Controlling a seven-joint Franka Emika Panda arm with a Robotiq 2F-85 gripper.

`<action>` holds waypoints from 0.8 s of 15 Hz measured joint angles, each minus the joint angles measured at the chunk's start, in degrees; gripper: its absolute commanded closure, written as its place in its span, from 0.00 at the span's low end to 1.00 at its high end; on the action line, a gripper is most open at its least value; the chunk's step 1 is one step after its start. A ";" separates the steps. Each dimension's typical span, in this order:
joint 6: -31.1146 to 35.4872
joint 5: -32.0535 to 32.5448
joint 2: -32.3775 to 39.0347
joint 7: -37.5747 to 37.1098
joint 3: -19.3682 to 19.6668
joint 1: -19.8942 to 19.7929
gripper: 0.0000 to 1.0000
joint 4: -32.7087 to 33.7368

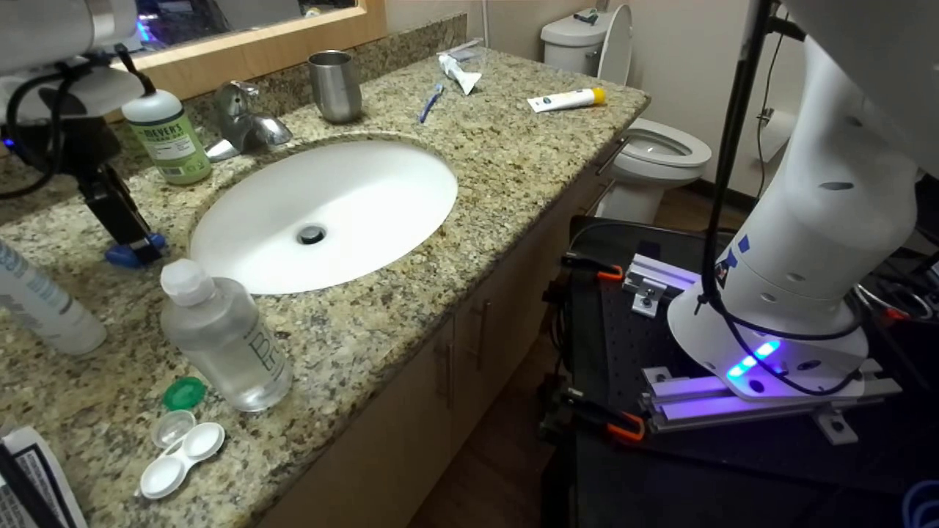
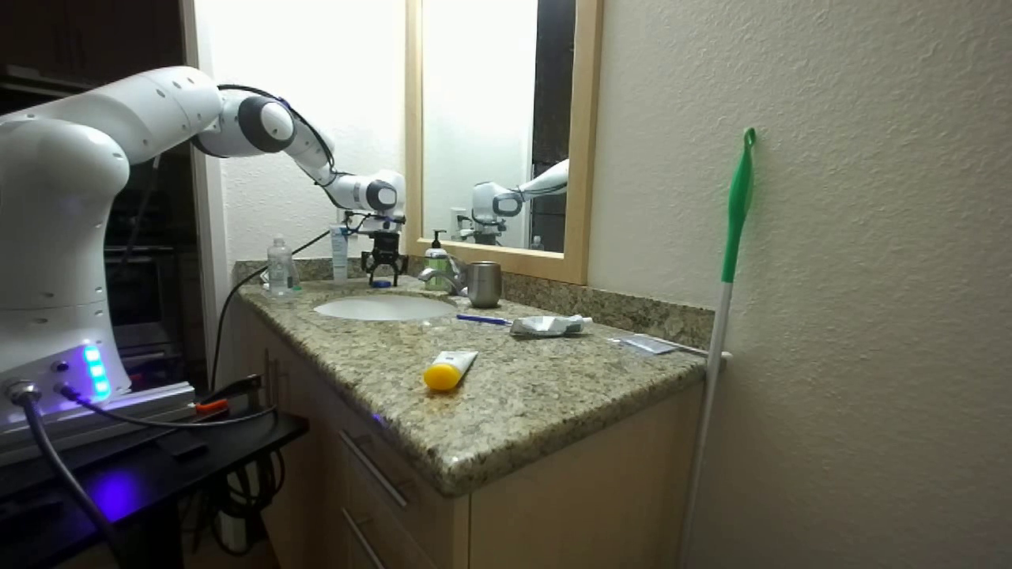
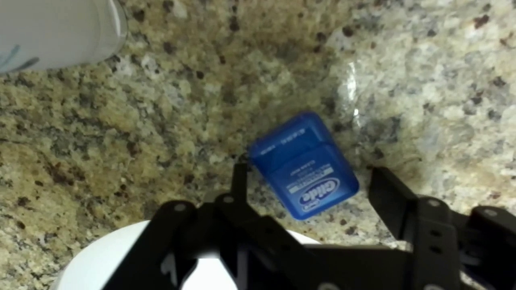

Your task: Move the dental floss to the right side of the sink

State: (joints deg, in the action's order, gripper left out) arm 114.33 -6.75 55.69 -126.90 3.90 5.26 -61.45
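The dental floss is a small blue box with a Glide label, lying flat on the granite counter. It also shows in both exterior views, beside the sink at the end near the white tube. My gripper is open, pointing down, with one finger on each side of the floss and visible gaps between fingers and box. The gripper also shows in both exterior views, low over the counter; in an exterior view it partly hides the floss. The white oval sink also shows in the wrist view.
Near the floss stand a white tube, a clear bottle and a green soap bottle. The faucet and metal cup stand behind the sink. Beyond it lie a toothbrush, toothpaste and yellow-capped tube.
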 measured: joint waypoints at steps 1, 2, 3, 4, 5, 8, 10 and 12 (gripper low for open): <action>0.01 -0.02 0.00 0.00 0.00 -0.11 0.61 0.17; 0.01 -0.05 0.00 0.00 0.00 -0.24 0.69 0.32; 0.02 -0.11 0.00 0.00 0.00 -0.36 0.74 0.43; 0.02 -0.20 0.00 0.00 0.00 -0.49 0.80 0.52; 0.01 -0.31 0.00 0.00 0.00 -0.62 0.80 0.59; 0.01 -0.47 0.01 0.00 0.00 -1.00 0.30 0.61; 0.02 -0.38 0.01 -0.19 0.13 -1.13 0.23 0.63; 0.35 -0.07 0.01 0.02 0.27 -1.11 0.60 0.63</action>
State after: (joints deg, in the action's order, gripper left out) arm 114.68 -6.81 55.70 -126.88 4.17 4.15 -60.81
